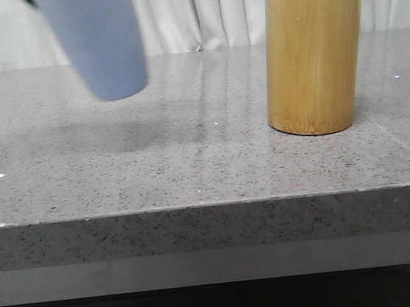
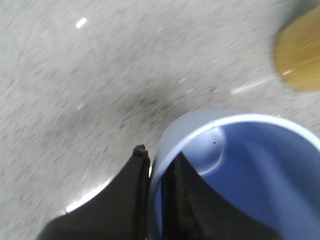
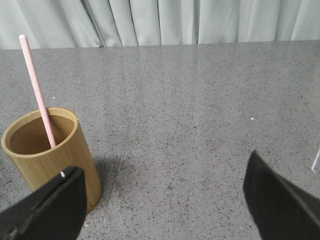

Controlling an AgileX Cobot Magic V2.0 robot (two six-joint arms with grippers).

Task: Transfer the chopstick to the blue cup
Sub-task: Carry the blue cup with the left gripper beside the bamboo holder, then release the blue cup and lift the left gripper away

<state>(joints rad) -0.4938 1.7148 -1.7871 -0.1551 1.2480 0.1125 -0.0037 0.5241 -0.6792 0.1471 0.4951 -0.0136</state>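
My left gripper [image 2: 156,200] pinches the blue cup [image 1: 100,43] by its rim above the counter [image 1: 192,170], while my right jaws, spread wide, face the chopstick [image 3: 37,90] in the bamboo cylinder [image 3: 50,155].

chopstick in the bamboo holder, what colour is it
Pale pink; the chopstick shows best in the right wrist view.

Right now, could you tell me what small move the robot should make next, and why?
Probably move the right gripper over to the chopstick. Its fingers are spread wide with nothing between them, and the chopstick leans inside the bamboo cylinder, top end sticking out. The left gripper already pinches the blue cup by its rim, lifted off the table and looking empty, ready to receive it.
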